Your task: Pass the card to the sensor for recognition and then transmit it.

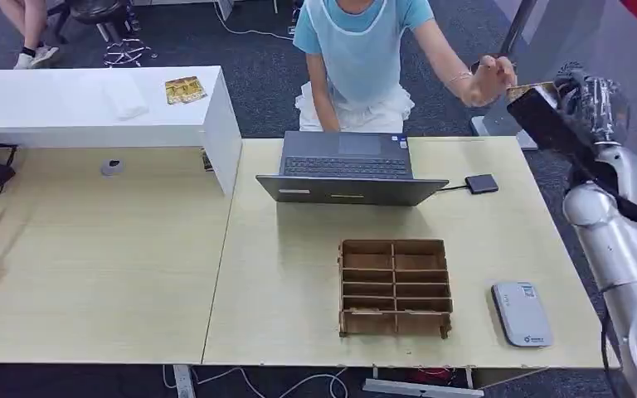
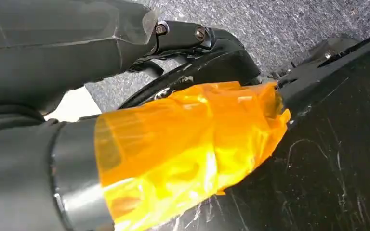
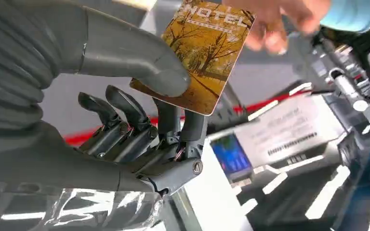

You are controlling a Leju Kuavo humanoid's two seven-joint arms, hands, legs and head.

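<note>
Beyond table edge — right hand (image 3: 139, 120) pinches card (image 3: 197, 57), person's hand (image 3: 274, 24) touching it.

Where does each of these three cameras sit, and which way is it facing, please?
Head view: high on the body, looking down at the table; right arm raised.
Left wrist view: behind the left arm, facing carpet and dark robot parts.
Right wrist view: behind the right robot hand, which pinches the card.
Shared: card, person's hand.

Silver arm (image 1: 622, 240), dark fingers (image 3: 125, 108)
</note>
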